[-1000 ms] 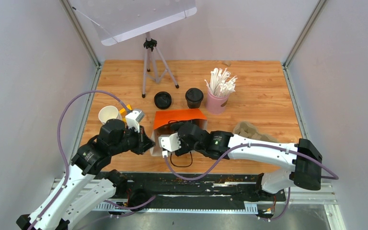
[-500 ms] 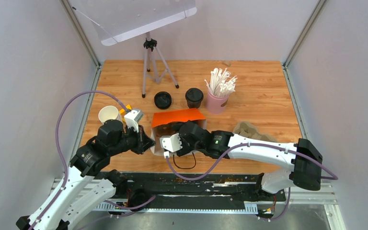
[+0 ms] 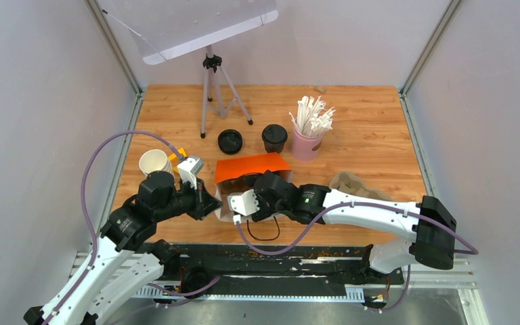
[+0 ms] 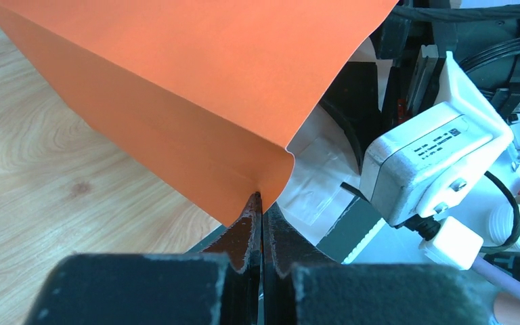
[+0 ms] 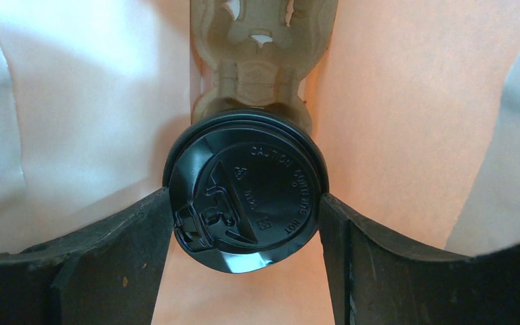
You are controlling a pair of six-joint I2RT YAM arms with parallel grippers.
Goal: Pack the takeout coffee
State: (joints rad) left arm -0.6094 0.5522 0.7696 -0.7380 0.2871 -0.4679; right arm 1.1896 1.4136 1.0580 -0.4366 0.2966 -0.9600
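Cup in hand: 1 lidded takeout cup (image 5: 246,193), only its black lid showing, sits deep inside the orange paper bag (image 3: 250,166) at the near middle of the worktop (image 3: 372,122).
Right jaws: clamped on that cup, 1 finger against each side of the lid's rim.
Key relation: the lid faces the right wrist and the cup's long axis runs straight on into the bag. Dead ahead lies a pulp tray (image 5: 264,54), its near end just behind the cup.
Left jaws: pressed together on the bag's edge, holding the mouth open.
Nearer arm: the right, which has the cup.
Waiting: 1 more capped cup (image 3: 274,137) and 1 loose lid (image 3: 230,141) beyond the bag, and 1 open cup (image 3: 154,162) at the left.
Around: a pink cup of straws (image 3: 308,139), a second pulp tray (image 3: 352,183) and a tripod (image 3: 213,88).
In the way: the bag's walls stand close on both sides. Spreading the fingers to let go looks tight.
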